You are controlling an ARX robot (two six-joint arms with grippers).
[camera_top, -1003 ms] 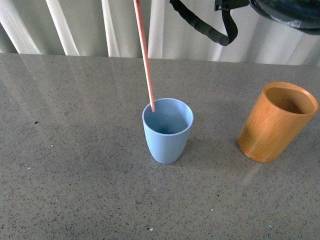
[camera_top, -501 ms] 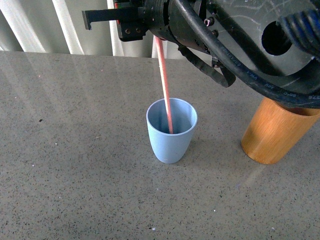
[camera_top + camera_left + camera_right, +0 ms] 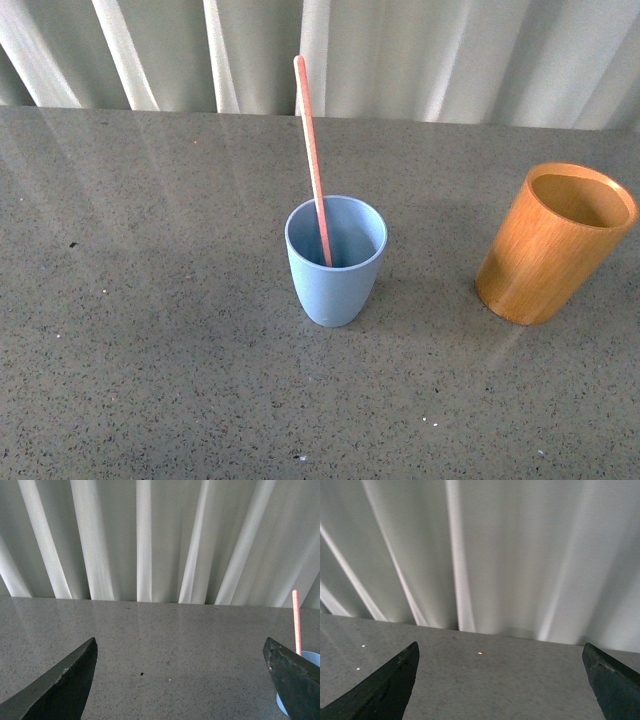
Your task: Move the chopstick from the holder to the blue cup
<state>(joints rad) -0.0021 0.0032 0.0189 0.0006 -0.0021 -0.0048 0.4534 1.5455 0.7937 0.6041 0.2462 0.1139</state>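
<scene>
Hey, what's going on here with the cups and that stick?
Nothing is being handled right now. The single pink chopstick stands in the blue cup, leaning against its rim, and the wooden holder to the side looks empty. Neither arm appears in the front view. The left gripper and the right gripper are both open and hold nothing, each looking across the grey table towards the white curtain. The transfer looks done.
</scene>
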